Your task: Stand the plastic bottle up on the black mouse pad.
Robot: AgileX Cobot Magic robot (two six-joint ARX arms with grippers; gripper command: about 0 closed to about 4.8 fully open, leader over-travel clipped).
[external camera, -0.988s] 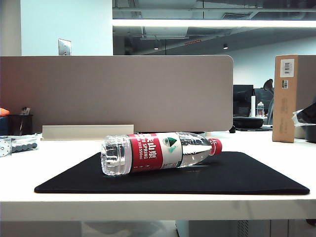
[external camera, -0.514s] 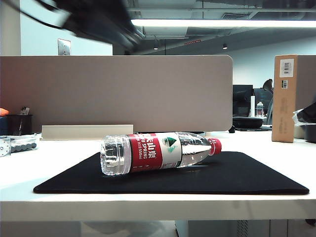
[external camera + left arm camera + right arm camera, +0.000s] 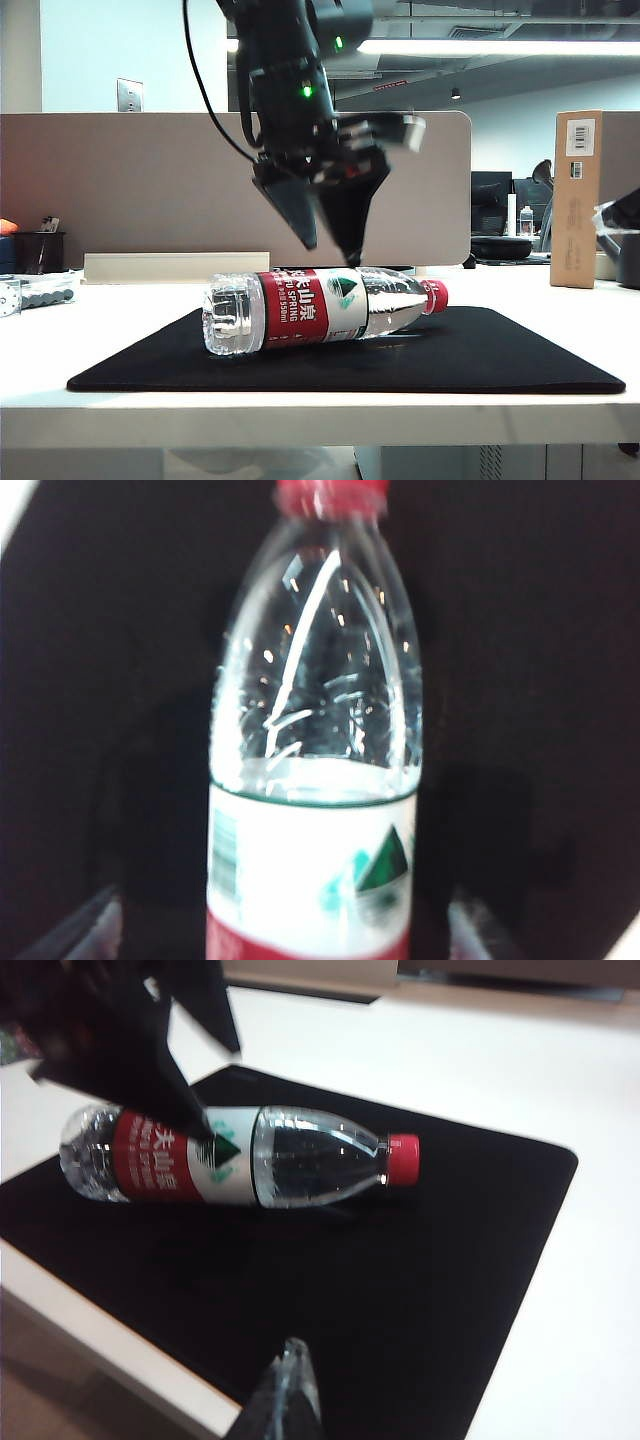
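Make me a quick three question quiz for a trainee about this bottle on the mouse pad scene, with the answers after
1. True or false: the plastic bottle is standing upright on the black mouse pad.
2. Which gripper hangs over the bottle's label? A) left gripper B) right gripper
3. Fill in: the bottle's cap is coloured ____.

Key
1. False; it lies on its side.
2. A; jaws open, astride the bottle, not touching.
3. Red.

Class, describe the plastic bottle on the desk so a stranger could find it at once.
On the white desk lies a large thin matte black mouse pad. Lying on its side there, below the open fingers of the left gripper, is the clear ribbed plastic bottle. Its red cap and red-and-white label with a green mountain logo set it apart.
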